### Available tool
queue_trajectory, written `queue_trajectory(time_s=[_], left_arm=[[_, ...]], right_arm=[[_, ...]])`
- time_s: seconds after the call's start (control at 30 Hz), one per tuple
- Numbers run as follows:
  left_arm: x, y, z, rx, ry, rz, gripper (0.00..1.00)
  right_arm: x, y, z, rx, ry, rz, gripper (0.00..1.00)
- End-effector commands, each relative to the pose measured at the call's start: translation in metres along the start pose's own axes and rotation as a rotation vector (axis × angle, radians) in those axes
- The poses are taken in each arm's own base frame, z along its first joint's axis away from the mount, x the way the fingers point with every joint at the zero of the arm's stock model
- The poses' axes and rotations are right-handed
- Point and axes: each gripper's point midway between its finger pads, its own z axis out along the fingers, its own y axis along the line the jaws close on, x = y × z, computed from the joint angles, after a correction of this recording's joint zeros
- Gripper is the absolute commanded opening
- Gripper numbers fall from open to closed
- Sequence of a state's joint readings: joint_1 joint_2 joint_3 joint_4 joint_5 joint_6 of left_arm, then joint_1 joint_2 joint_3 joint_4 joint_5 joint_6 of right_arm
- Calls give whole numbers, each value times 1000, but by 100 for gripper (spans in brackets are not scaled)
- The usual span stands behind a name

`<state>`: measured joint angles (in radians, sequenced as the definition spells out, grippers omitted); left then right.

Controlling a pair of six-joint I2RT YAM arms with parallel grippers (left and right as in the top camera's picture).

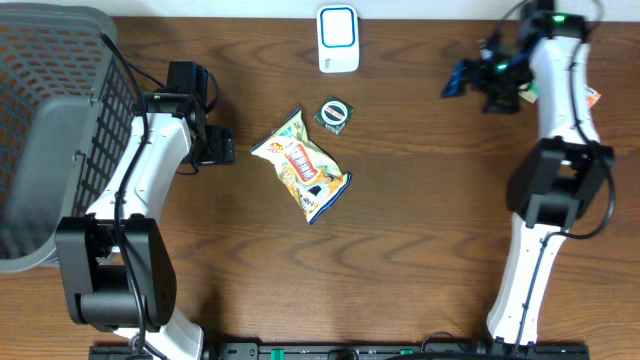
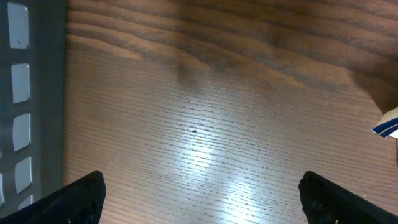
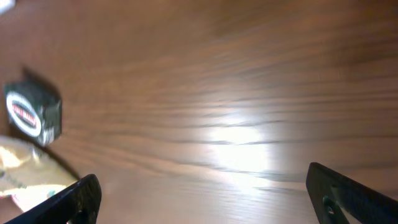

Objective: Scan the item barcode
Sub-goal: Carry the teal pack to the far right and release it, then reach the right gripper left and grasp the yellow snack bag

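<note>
The table (image 1: 420, 230) is grained brown wood, smooth with a soft sheen. The snack bag (image 1: 302, 165) is crinkled glossy film; the basket (image 1: 40, 60) at the left edge is matt grey plastic lattice, the scanner (image 1: 338, 38) smooth white plastic.

Left arm (image 1: 135, 190): base at the near edge of the desk (image 1: 420, 230), left side. Its white link runs up toward the far edge and the wrist bends right. Left gripper (image 1: 214, 146) hangs over the left part of the desk, facing down, jaws spread wide, nothing between them. Left fingertips (image 2: 81, 199) sit in the bottom corners of the wrist view.

Right arm (image 1: 555, 150): base at the near edge, right side, black elbow midway, upper link reaching the far right corner. Right gripper (image 1: 468, 78) points mostly down near the far edge, jaws wide apart, empty. Right fingertips (image 3: 78, 199) sit low in both corners of a blurred wrist view.
</note>
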<state>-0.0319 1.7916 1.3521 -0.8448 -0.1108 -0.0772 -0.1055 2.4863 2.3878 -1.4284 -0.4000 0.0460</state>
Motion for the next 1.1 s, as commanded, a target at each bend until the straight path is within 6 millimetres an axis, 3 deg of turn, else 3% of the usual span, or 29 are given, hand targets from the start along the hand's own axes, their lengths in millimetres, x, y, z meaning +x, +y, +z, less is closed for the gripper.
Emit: queue_trajectory(time_s=[0.0,0.13,0.3,0.43,0.67,0.73,0.9,1.07], left_arm=[[2,1,1,-8,6,6,98],[2,1,1,-8,6,6,98],[2,1,1,-8,6,6,98],[2,1,1,-7,6,6,97],[2,1,1,-8,6,6,98],[2,1,1,-8,6,6,97],[2,1,1,-8,6,6,98],[2,1,1,-8,6,6,98]], right_arm=[[34,40,27,-12,118,-45,99],[69,51,56,54,243,-92,99],[100,78,60,78,337,-139,99],[105,97,46,73,311,-183,99],[113,142,-5,45,187,-288,99],[118,152,-11,46,173,-314,99],[127,163,-5,128,159,-320,99],[134,186,17,154,134,-395,99]])
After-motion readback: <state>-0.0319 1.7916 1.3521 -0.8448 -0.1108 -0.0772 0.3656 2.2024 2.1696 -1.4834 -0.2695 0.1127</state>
